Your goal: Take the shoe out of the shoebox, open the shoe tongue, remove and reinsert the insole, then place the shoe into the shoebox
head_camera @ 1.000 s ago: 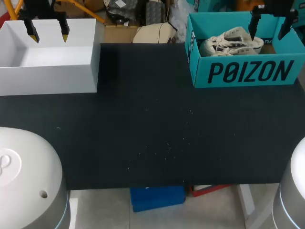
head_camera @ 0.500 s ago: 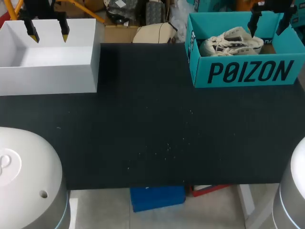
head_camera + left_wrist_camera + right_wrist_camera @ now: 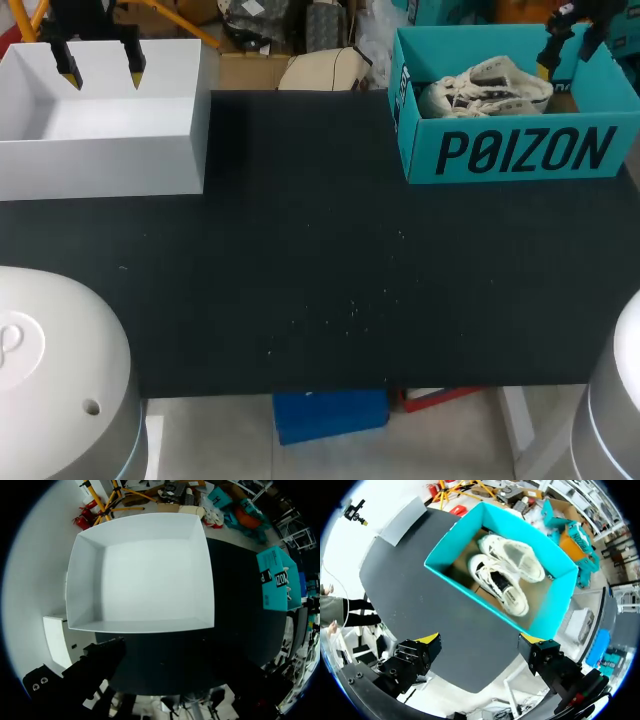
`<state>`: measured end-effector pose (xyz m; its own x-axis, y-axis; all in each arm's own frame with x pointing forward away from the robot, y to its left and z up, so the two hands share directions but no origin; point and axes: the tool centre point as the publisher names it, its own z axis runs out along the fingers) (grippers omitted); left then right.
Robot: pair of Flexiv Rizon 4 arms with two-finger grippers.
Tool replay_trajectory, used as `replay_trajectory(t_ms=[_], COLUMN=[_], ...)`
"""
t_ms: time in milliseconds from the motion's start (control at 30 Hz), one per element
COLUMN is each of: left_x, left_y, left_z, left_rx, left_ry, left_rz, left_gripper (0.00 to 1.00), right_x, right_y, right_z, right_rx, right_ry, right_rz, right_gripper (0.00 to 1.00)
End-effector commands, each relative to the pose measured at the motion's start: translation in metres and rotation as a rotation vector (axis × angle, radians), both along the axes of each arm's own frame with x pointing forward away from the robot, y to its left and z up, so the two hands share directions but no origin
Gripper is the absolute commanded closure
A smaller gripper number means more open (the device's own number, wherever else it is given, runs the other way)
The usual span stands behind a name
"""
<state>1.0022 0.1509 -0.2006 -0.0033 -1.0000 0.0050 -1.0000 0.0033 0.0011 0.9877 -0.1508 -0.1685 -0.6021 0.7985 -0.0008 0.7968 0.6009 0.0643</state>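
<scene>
A teal shoebox (image 3: 520,152) stands open at the table's back right, with a pair of white sneakers (image 3: 487,88) lying inside. My right gripper (image 3: 570,50) hangs open high above the box's far right corner. In the right wrist view the shoebox (image 3: 454,572) and the sneakers (image 3: 506,580) lie well ahead of my right gripper (image 3: 480,641), whose yellow tips stand wide apart with nothing between them. My left gripper (image 3: 102,72) hovers open over the white box (image 3: 110,160) at the back left, holding nothing.
The white box (image 3: 142,626) is open and shows a bare floor under my left gripper (image 3: 175,677). The teal shoebox (image 3: 277,580) shows far off beside it. Black table surface (image 3: 320,280) spreads between the two boxes and down to the front edge.
My right gripper has shifted right and toward the back of the shoebox, still open. The left arm, the boxes and the sneakers have not moved.
</scene>
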Motion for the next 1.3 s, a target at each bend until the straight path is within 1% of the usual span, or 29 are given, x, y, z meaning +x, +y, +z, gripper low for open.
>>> replay_trajectory(t_ms=[33, 67, 400, 467, 633, 667, 700, 733, 767, 800, 833, 867, 900, 933, 967, 1000, 1033, 1100, 1200, 1267, 1300], left_x=[0.0, 0.0, 0.0, 0.0, 0.0, 0.0, 0.0, 0.0, 0.0, 0.0, 0.0, 0.0, 0.0, 0.0, 0.0, 0.0, 0.0, 0.0, 0.0, 0.0, 0.0], left_y=[-0.001, -0.001, -0.001, -0.001, -0.001, -0.001, -0.001, -0.001, -0.001, -0.001, -0.001, -0.001, -0.001, -0.001, -0.001, -0.001, -0.001, -0.001, -0.001, -0.001, -0.001], left_z=[0.001, 0.001, 0.001, 0.001, 0.001, 0.001, 0.001, 0.001, 0.001, 0.001, 0.001, 0.001, 0.001, 0.001, 0.001, 0.001, 0.001, 0.001, 0.001, 0.001, 0.001], left_rx=[0.003, 0.003, 0.003, 0.003, 0.003, 0.003, 0.003, 0.003, 0.003, 0.003, 0.003, 0.003, 0.003, 0.003, 0.003, 0.003, 0.003, 0.003, 0.003, 0.003, 0.003], left_ry=[0.001, 0.001, 0.001, 0.001, 0.001, 0.001, 0.001, 0.001, 0.001, 0.001, 0.001, 0.001, 0.001, 0.001, 0.001, 0.001, 0.001, 0.001, 0.001, 0.001, 0.001], left_rz=[0.002, 0.002, 0.002, 0.002, 0.002, 0.002, 0.002, 0.002, 0.002, 0.002, 0.002, 0.002, 0.002, 0.002, 0.002, 0.002, 0.002, 0.002, 0.002, 0.002, 0.002], left_gripper=[0.0, 0.0, 0.0, 0.0, 0.0, 0.0, 0.0, 0.0, 0.0, 0.0, 0.0, 0.0, 0.0, 0.0, 0.0, 0.0, 0.0, 0.0, 0.0, 0.0, 0.0], right_x=[-0.005, -0.007, -0.007, 0.003, 0.035, 0.04, 0.045, 0.05, 0.054, 0.06, 0.065, 0.069, 0.074, 0.079, 0.084, 0.09, 0.094, 0.104, 0.117, 0.126, 0.128], right_y=[0.009, 0.006, 0.006, 0.014, 0.031, 0.034, 0.036, 0.037, 0.038, 0.037, 0.036, 0.036, 0.035, 0.033, 0.031, 0.028, 0.026, 0.022, 0.014, 0.007, 0.005], right_z=[0.007, 0.011, 0.011, 0.003, -0.012, -0.015, -0.018, -0.021, -0.025, -0.03, -0.034, -0.038, -0.041, -0.045, -0.049, -0.053, -0.057, -0.065, -0.081, -0.094, -0.098], right_rx=[-0.031, -0.043, -0.043, 0.001, -0.008, -0.011, -0.005, 0.001, -0.004, -0.011, -0.019, -0.021, -0.029, -0.034, -0.037, -0.048, -0.053, -0.062, -0.069, -0.079, -0.08], right_ry=[-0.012, -0.029, -0.029, -0.067, -0.123, -0.127, -0.126, -0.123, -0.125, -0.12, -0.118, -0.117, -0.117, -0.116, -0.114, -0.111, -0.11, -0.107, -0.098, -0.097, -0.1], right_rz=[0.763, 0.854, 0.854, 0.832, 0.833, 0.84, 0.844, 0.854, 0.859, 0.87, 0.873, 0.873, 0.877, 0.875, 0.874, 0.874, 0.874, 0.874, 0.868, 0.852, 0.846], right_gripper=[0.0, 0.0, 0.0, 0.0, 0.0, 0.19, 0.18, 0.0, 0.0, 0.07, 0.2, 0.31, 0.35, 0.42, 0.46, 0.53, 0.56, 0.55, 0.56, 0.59, 0.59])
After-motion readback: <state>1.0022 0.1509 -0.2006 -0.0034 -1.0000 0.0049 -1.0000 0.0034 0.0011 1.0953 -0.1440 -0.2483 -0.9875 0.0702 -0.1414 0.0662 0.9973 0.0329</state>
